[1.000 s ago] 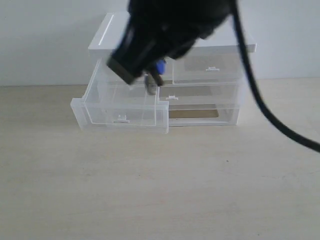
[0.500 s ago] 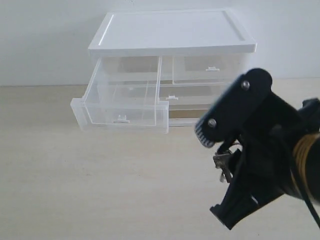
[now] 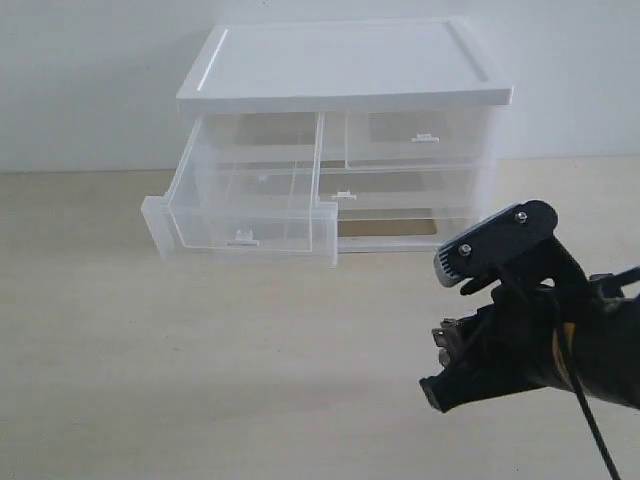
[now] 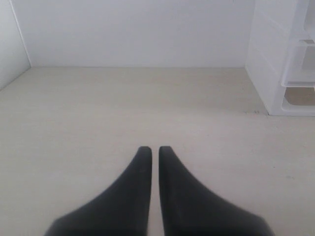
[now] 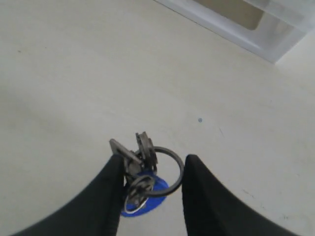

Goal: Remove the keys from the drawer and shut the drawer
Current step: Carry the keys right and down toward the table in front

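The keys [image 5: 140, 157], grey metal on a dark ring with a round blue fob [image 5: 147, 196], sit between the fingers of my right gripper [image 5: 153, 164]. The bunch presses one finger and the ring reaches the other, so the gripper is shut on them. In the exterior view that gripper [image 3: 442, 332] hangs low over the table at the right front, with the keys [image 3: 447, 340] just showing. The drawer [image 3: 245, 215], clear with a white tab handle [image 3: 240, 238], stands pulled out and holds nothing. My left gripper [image 4: 154, 149] is shut, with nothing in it, over bare table.
The white-topped cabinet [image 3: 340, 65] stands at the back against the wall. Its twin right drawer [image 3: 420, 140] and full-width lower drawer [image 3: 400, 205] are pushed in. In the left wrist view the cabinet [image 4: 275, 59] lies off to one side. A black cable [image 3: 590, 420] trails from the right arm.
My right gripper has carried the keys from above the open drawer out to the right front and down close to the table. The drawer has not moved.
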